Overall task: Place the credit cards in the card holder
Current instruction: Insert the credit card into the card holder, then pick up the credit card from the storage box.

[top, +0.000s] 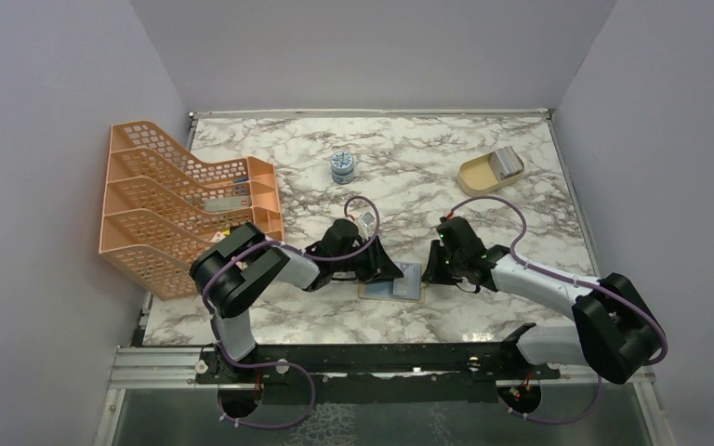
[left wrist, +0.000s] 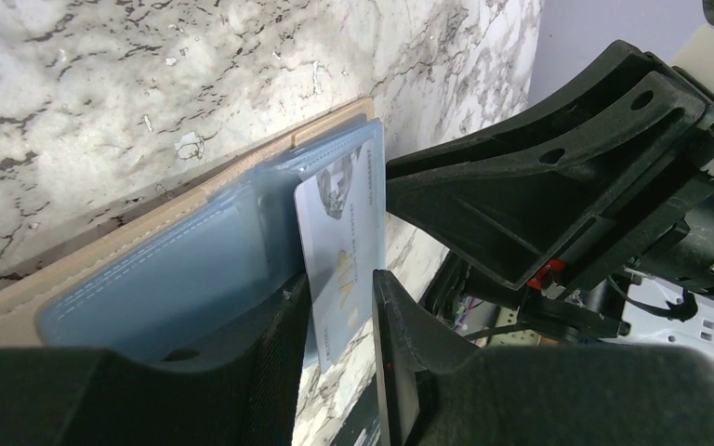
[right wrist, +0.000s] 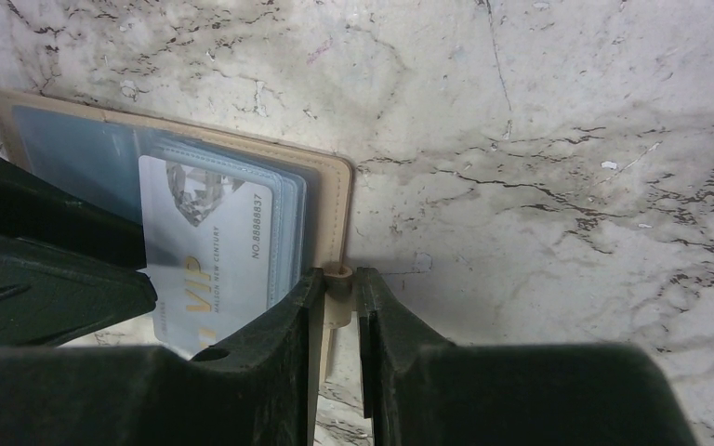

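The card holder point(top: 409, 283) lies open on the marble between my two grippers, tan rim outside, pale blue pockets point(left wrist: 177, 269) inside. A silvery credit card point(left wrist: 339, 242) printed "VIP" point(right wrist: 209, 246) stands partly inside a pocket, its left edge sticking out. My left gripper point(left wrist: 339, 283) has its fingers against that protruding edge, one on each side. My right gripper point(right wrist: 339, 274) is shut on the holder's small tan snap tab point(right wrist: 337, 279) at the holder's right edge point(right wrist: 337, 195). Another silvery credit card point(top: 508, 163) lies in a beige dish.
An orange mesh file rack point(top: 177, 204) stands at the left. A small round grey tin point(top: 342, 166) sits at the back centre, and the beige dish point(top: 479, 177) at the back right. The two grippers nearly face each other over the holder point(top: 392, 272) point(top: 430, 272).
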You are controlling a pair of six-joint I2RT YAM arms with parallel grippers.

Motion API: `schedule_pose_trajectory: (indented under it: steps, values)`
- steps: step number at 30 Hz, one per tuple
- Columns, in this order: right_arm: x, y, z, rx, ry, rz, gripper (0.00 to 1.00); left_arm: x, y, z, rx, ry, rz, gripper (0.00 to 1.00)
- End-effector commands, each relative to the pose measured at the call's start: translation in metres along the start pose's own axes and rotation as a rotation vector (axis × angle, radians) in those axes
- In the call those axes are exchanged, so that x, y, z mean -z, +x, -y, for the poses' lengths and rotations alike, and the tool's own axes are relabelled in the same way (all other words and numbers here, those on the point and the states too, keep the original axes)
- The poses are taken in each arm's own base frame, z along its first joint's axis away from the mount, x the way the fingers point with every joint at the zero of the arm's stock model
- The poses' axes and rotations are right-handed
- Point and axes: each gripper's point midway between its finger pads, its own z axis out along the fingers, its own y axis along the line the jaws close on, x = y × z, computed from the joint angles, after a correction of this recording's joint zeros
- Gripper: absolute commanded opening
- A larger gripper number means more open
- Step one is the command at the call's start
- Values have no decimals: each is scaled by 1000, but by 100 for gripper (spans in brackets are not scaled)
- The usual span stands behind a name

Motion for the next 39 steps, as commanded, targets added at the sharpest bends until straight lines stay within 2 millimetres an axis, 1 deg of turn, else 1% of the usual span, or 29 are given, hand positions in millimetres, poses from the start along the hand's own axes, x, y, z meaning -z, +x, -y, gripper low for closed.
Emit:
schedule_pose_trajectory:
  steps: [1,5,9,14,16,17,20,24,26,29,30,31,32,35,36,39]
  values:
    - [-3,4,-3,-6,-18,-9,20,-7,-5,4,-37,7,24,33]
    - [-1,2,0,5,0,-2,20,-6,-6,2,-41,-13,29,34]
    - [6,-4,5,21,30,28,23,-3,-8,4,-58,-24,34,39]
    - [17,-24,9,31,96,77,23,5,-15,6,-89,-63,55,47]
    - [20,-31,9,37,114,91,24,7,-15,0,-92,-98,57,51]
    - [21,-34,8,43,117,99,24,12,-18,7,-103,-88,73,53]
    - [26,-50,12,57,162,149,25,21,-19,7,-116,-98,103,57]
    - [36,-88,16,95,255,242,26,31,-22,15,-151,-94,121,62]
    - [37,-105,15,130,298,263,27,38,-24,19,-176,-99,133,75]
    - [39,-133,15,179,373,298,29,51,-28,24,-227,-133,158,84]
    - [40,-142,16,196,401,312,29,56,-30,26,-250,-149,165,89]
    - [41,-153,17,213,428,328,29,62,-31,27,-272,-169,170,96]
    - [41,-164,19,241,450,341,30,67,-34,29,-302,-188,177,99]
    - [40,-193,29,255,506,351,30,86,-40,33,-388,-252,193,99]
    - [40,-203,34,261,531,364,31,93,-42,31,-410,-287,197,99]
    - [44,-232,53,263,635,400,32,113,-44,32,-485,-355,194,99]
